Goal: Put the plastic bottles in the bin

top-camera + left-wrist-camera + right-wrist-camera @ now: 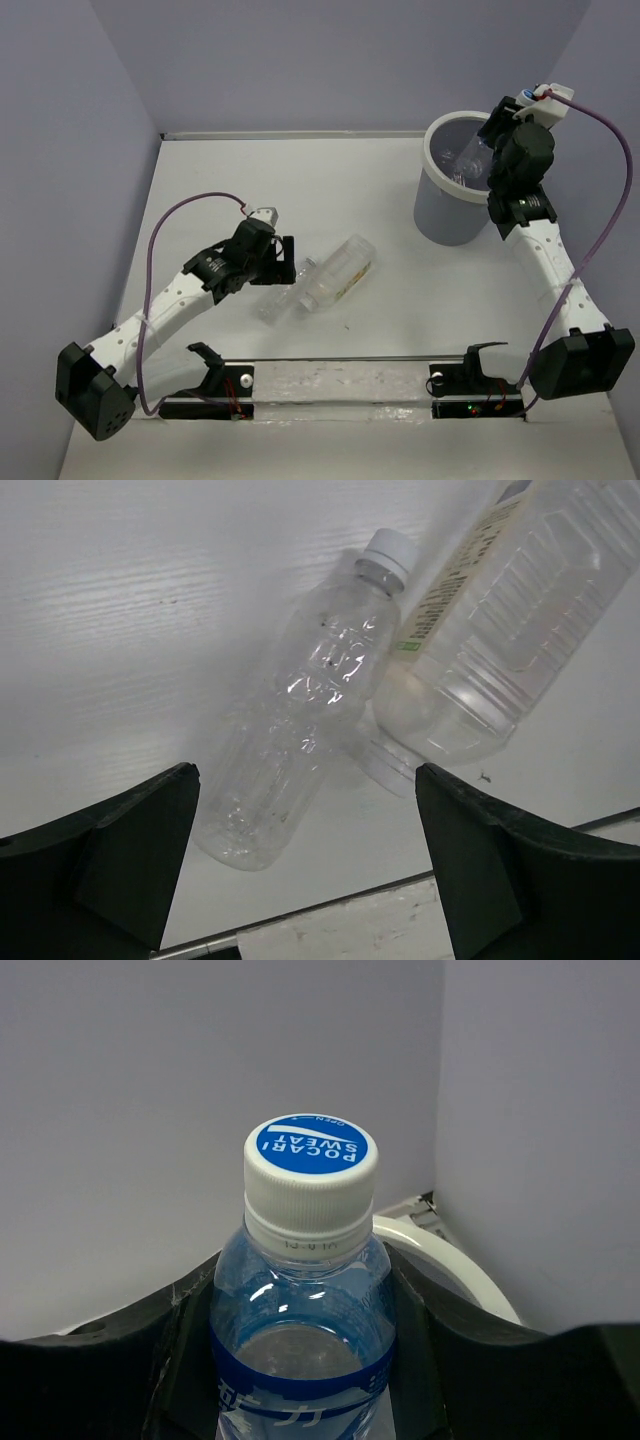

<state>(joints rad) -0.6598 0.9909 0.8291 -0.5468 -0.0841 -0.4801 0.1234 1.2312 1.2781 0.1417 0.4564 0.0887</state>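
A small bare clear bottle [283,297] lies on the white table, touching a larger wide bottle with a yellowish label [340,272]. My left gripper [275,262] is open and empty, just above and left of the small bottle. In the left wrist view the small bottle [300,700] and the larger one [500,610] lie beyond my open left gripper [305,870]. My right gripper [497,125] is shut on a blue-labelled bottle [305,1300], held over the grey bin [440,215] at its right rim. The bin's white rim [450,1260] shows behind the bottle.
A metal rail [340,380] with black clamps runs along the table's near edge. Purple-grey walls close in the back and both sides. The bin stands at the far right, near the corner.
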